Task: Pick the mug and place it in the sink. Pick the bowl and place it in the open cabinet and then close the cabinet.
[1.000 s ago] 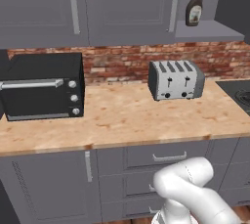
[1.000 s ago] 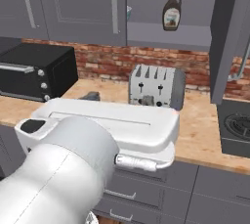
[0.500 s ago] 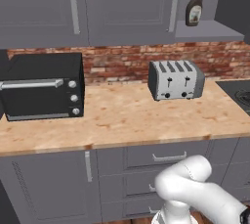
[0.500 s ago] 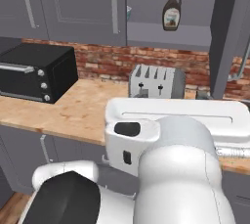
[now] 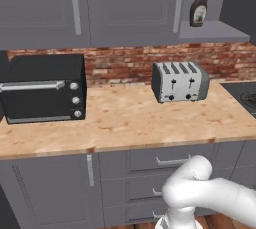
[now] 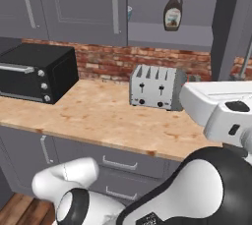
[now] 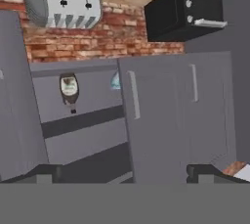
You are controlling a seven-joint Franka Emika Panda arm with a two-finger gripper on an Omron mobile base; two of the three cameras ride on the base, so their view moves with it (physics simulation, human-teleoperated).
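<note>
My gripper (image 7: 127,174) is open, its two dark fingertips (image 7: 49,171) spread wide with nothing between them. The hand view is rolled upside down and faces the grey upper cabinet (image 7: 83,115). The cabinet's door (image 6: 231,22) stands open beside the shelf (image 5: 212,32). On that shelf, a small pale blue-green thing (image 7: 115,80) peeks past the edge of the shut door (image 7: 161,115); by its look it is the bowl (image 6: 129,12), mostly hidden. The mug and the sink are out of view.
A brown syrup bottle (image 5: 198,7) stands on the cabinet shelf. On the wooden counter (image 5: 125,123) sit a black toaster oven (image 5: 44,89) at the left and a silver toaster (image 5: 180,82). A stove edge (image 5: 247,95) lies at the right. My arm's white link (image 6: 221,106) crosses the right side.
My arm has swung to the right across the right base view, uncovering the counter and toaster. The kitchen things have not moved and the gripper stays open.
</note>
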